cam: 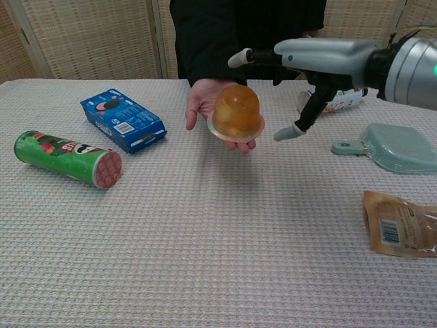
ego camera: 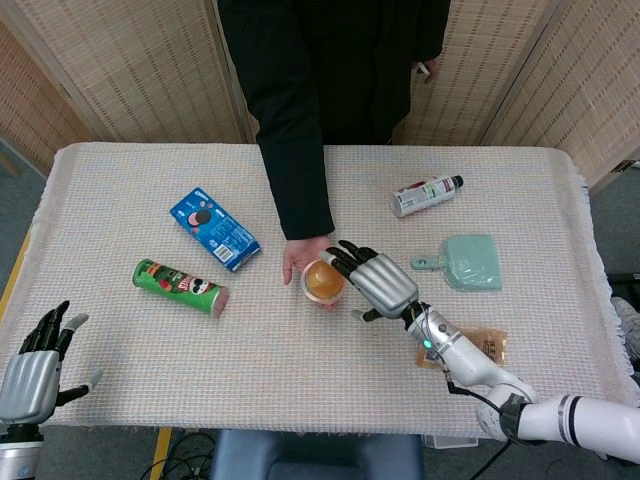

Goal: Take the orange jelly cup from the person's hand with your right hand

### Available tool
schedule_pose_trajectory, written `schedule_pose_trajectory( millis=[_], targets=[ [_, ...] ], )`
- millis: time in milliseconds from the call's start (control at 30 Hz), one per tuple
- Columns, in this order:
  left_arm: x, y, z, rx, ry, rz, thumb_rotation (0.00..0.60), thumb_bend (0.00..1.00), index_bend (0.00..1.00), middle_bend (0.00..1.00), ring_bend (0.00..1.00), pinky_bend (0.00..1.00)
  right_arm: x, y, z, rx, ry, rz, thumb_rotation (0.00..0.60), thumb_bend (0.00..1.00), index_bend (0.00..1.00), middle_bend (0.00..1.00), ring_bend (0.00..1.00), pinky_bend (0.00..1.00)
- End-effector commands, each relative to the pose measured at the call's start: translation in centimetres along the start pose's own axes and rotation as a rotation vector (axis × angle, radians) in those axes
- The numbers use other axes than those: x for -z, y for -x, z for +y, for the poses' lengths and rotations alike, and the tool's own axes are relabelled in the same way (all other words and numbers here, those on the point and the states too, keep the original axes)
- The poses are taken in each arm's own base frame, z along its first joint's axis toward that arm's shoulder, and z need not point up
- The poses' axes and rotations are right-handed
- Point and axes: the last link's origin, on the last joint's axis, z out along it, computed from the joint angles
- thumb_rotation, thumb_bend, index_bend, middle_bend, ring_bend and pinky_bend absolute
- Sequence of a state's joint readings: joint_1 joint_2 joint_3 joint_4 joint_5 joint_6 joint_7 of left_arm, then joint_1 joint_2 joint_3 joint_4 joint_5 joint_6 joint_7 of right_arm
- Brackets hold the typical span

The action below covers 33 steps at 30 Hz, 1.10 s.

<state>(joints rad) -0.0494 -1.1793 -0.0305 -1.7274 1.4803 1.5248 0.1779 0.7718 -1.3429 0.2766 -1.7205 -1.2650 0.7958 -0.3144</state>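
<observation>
The orange jelly cup (ego camera: 322, 281) (cam: 237, 111) rests dome-up on the person's palm (ego camera: 299, 257) (cam: 202, 102) over the middle of the table. My right hand (ego camera: 378, 281) (cam: 319, 58) hovers just to the cup's right with its fingers spread, above and beside the cup; no contact shows. Its thumb hangs below, right of the cup. My left hand (ego camera: 27, 368) stays low at the near left corner, fingers apart, holding nothing.
A green chip can (ego camera: 180, 287) (cam: 67, 158) and a blue cookie pack (ego camera: 214, 229) (cam: 122, 119) lie left of the cup. A bottle (ego camera: 425, 195), a teal dustpan (ego camera: 468, 262) (cam: 399, 147) and a brown snack pouch (ego camera: 492, 345) (cam: 401, 223) lie at the right.
</observation>
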Motion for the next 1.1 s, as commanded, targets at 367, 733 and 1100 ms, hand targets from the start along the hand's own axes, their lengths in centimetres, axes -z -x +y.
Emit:
schedule_pose_trajectory(
  millis=[367,733,1100],
  targets=[
    [0.2,0.2,-1.2,0.013,-0.018,0.0,0.6,0.22,0.18,0.03,0.05,0.2,-3.8,1.1,-2.3,0.062,0.004,-0.039,0.6,0.3,0.1,0.12,0.07,0.3],
    [0.4,0.1,-1.2,0.03,-0.01,0.0,0.6,0.22,0.18,0.03,0.05,0.2,-3.7,1.4,-2.3,0.089,0.021,0.019,0.6,0.47,0.58,0.43,0.37,0.66],
    [0.3,-0.2,-1.2,0.027,-0.007,0.006,0.6,0.22,0.18,0.03,0.05,0.2,0.2,-1.7,-0.6,0.069,0.035,0.168,0.6,0.52,0.7,0.51,0.52,0.77]
  ],
)
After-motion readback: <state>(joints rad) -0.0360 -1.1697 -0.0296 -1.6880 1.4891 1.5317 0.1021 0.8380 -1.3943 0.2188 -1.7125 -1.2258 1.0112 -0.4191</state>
